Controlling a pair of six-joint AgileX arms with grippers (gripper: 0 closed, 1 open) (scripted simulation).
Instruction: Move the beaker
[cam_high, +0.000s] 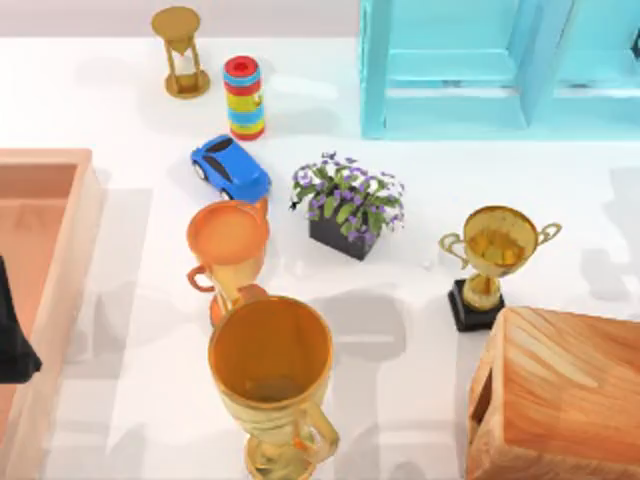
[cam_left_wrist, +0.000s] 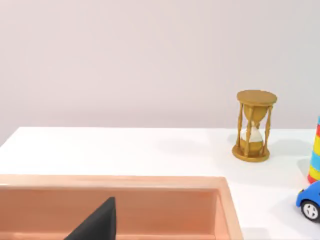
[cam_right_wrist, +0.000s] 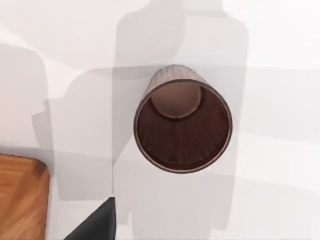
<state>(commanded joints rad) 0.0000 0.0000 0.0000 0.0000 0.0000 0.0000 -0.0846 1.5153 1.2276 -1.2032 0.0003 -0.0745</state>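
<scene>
- Top view: white surface (cam_high: 420, 390), crowded. Far left, a gold hourglass (cam_high: 180, 52) and a striped ring stack (cam_high: 244, 97); nearer, a blue toy car (cam_high: 231, 168) and a flower pot (cam_high: 347, 203) at the middle.
- Orange trophy (cam_high: 228, 240) just behind a large gold trophy (cam_high: 272, 380) at the near edge; a small gold trophy (cam_high: 492, 262) to the right.
- Peach tray (cam_high: 40, 260) on the left, with the left arm (cam_high: 12, 335) dark above it; wooden box (cam_high: 570, 400) near right; turquoise shelf (cam_high: 480, 65) far right.
- Left wrist view: left gripper (cam_left_wrist: 97, 225) over the tray, plain pale wall (cam_left_wrist: 150, 60) beyond the surface. Open or closed: cannot tell.
- Right wrist view: right gripper (cam_right_wrist: 97, 225) above the beaker (cam_right_wrist: 182, 125), a dark brown ribbed cup upright on the surface, mouth up, near the box corner but apart from it. Open or closed: cannot tell.
</scene>
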